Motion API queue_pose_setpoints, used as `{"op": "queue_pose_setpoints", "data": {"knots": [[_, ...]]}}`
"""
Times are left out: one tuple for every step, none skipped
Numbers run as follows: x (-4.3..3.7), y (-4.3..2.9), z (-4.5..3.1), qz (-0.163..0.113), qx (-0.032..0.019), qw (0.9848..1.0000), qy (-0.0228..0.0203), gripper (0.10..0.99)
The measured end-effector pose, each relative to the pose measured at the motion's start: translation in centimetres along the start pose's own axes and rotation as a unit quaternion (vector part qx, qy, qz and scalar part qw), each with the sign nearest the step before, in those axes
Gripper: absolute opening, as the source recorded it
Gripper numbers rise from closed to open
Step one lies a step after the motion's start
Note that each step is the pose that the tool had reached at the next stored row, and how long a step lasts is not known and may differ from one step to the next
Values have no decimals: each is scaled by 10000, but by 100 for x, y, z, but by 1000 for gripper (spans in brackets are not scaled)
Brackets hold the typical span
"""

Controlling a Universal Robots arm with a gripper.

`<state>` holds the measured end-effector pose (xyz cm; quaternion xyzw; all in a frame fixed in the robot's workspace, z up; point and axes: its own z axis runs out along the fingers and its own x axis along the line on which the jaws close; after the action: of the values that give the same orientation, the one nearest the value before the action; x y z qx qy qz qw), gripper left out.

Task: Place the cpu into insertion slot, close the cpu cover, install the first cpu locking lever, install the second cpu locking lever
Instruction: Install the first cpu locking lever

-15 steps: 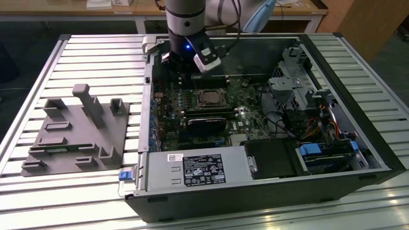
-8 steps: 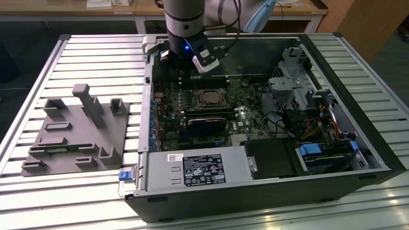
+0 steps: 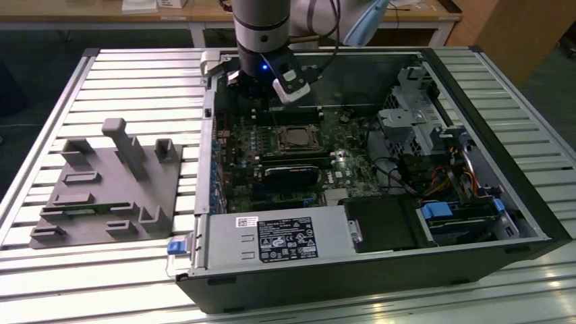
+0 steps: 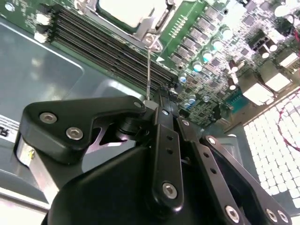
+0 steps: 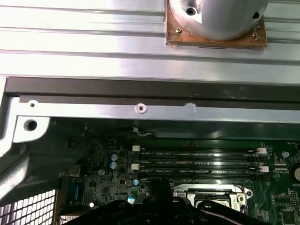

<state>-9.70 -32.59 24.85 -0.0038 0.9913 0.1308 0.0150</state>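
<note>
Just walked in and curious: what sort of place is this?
Probably a robotics lab or test bench for computer assembly: a robot arm reaches into an open computer case lying on a slatted metal table, with a grey moulded parts fixture beside it.

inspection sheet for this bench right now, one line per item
surface: slatted metal table carrying an open computer case
job's things: cpu sits in the insertion slot; cpu cover frames it, apparently down; a thin lever runs from the slot's corner toward the gripper
clutter: grey fixture block on the table, at the exterior view's left of the case
gripper: gripper low over the board, beside the memory slots
cables: orange and red wires inside the case, at the exterior view's right
surroundings: wooden desk behind the table
</note>
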Motion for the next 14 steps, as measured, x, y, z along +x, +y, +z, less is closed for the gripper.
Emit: {"op": "queue_pose_setpoints", "data": {"knots": [[-27,0,1,0,0,10000,0,106],[-124,-1,4,1,2,10000,2,106],[-157,-2,5,0,3,10000,2,106],[-190,-2,6,1,3,10000,3,106],[-222,-2,7,2,5,10000,3,106],[-255,-3,8,1,6,10000,4,106],[-288,-3,9,1,7,10000,5,106],[-324,-4,10,2,8,10000,5,106],[-355,-4,11,2,9,10000,6,106],[-384,-4,12,2,10,10000,6,106],[-406,-5,12,1,12,10000,6,106],[-423,-5,13,1,14,10000,6,106],[-432,-5,13,1,16,10000,6,106],[-435,-6,13,1,16,10000,6,106]]}}
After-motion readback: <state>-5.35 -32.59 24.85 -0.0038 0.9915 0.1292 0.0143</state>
